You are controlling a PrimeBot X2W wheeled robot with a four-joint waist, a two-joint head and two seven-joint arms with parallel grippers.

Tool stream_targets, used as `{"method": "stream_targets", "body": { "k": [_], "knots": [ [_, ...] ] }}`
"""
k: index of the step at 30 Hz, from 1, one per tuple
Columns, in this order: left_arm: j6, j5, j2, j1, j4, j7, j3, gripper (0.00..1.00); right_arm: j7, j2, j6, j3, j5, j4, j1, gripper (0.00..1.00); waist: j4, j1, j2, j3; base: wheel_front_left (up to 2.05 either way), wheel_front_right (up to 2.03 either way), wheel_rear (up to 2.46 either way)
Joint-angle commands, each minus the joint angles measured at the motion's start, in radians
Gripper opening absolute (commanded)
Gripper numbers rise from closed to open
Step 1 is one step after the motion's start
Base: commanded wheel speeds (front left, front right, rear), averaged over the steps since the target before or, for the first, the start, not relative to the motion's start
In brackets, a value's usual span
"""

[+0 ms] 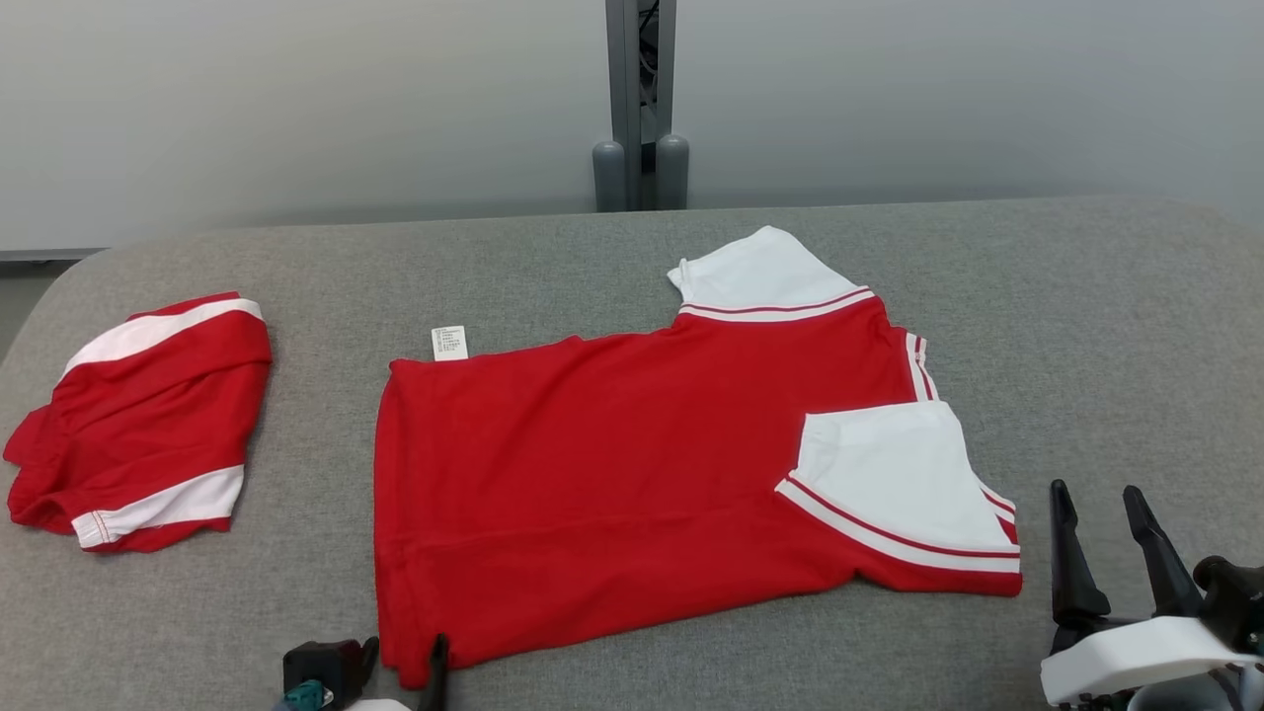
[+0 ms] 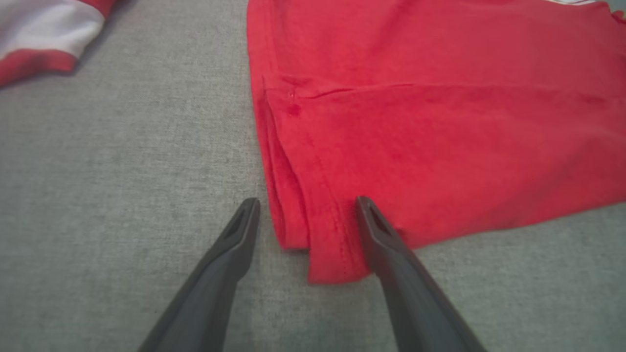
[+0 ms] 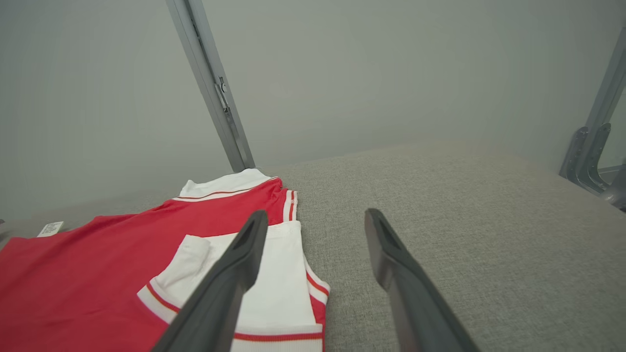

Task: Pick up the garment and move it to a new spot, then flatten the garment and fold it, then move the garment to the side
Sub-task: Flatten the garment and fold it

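The garment (image 1: 612, 474), a red shirt with white sleeves, lies spread flat in the middle of the grey table (image 1: 1086, 316), one sleeve folded in over its right end. My left gripper (image 1: 405, 652) is open at the shirt's near-left corner. In the left wrist view, that hem corner (image 2: 332, 254) lies between the left gripper's (image 2: 308, 203) fingers, untouched by a grip. My right gripper (image 1: 1094, 490) is open over bare table, just right of the folded-in white sleeve (image 3: 274, 283). In the right wrist view, the right gripper (image 3: 317, 214) holds nothing.
A second red and white garment (image 1: 148, 420), folded small, lies at the table's left end. A grey post (image 1: 640, 99) stands behind the far edge against the wall. A white label (image 1: 449, 343) sticks out at the shirt's far-left corner.
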Motion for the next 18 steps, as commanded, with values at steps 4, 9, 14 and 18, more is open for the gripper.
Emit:
{"method": "stream_targets", "body": {
  "k": [4,9,14,18],
  "knots": [
    [-0.018,-0.014,0.003,-0.019,0.009,0.019,-0.012,1.00,-0.002,0.001,0.001,-0.018,0.004,0.031,-0.016,1.00,0.000,0.0000,-0.0001,0.005,0.00,0.00,0.00],
    [-0.030,-0.021,0.005,-0.021,0.005,0.027,-0.019,0.00,-0.002,0.003,0.001,-0.028,0.009,0.067,-0.031,1.00,0.007,0.0000,-0.0001,0.010,0.00,0.00,0.00],
    [-0.018,-0.008,0.021,-0.030,-0.015,-0.002,-0.017,0.00,-0.002,0.004,0.001,-0.028,0.021,0.145,-0.041,1.00,0.022,0.0000,-0.0001,0.014,0.00,0.00,0.00],
    [-0.010,0.013,0.035,-0.037,-0.034,-0.019,-0.029,0.00,0.010,0.003,0.001,-0.010,0.062,0.216,-0.068,1.00,0.034,0.0000,-0.0001,0.018,0.00,0.00,0.00]
  ]
}}
